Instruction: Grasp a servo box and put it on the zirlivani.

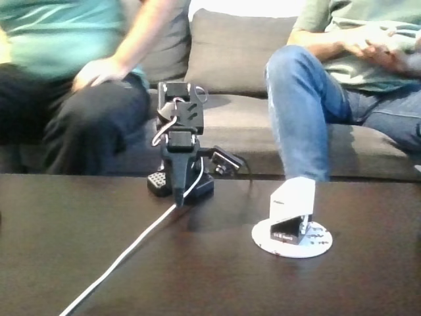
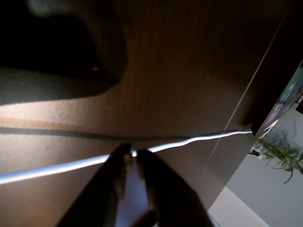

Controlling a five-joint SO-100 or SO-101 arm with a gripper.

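White and black, the small cardboard servo box [image 1: 293, 209] sits tilted on the flat round white disc, the zirlivani [image 1: 316, 245], so the job looks done. The disc lies on the dark wooden table [image 1: 79, 237], well off to the right of the black robot arm [image 1: 179, 141] in the fixed view. The arm is folded up as if resting, its gripper [image 2: 131, 155] pointing down over a white cable [image 2: 57, 166], fingers nearly together and holding nothing.

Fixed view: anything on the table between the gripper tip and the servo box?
Nothing. In the fixed view, only bare dark tabletop lies between the gripper and the servo box on the zirlivani. The white cable runs off the other way.
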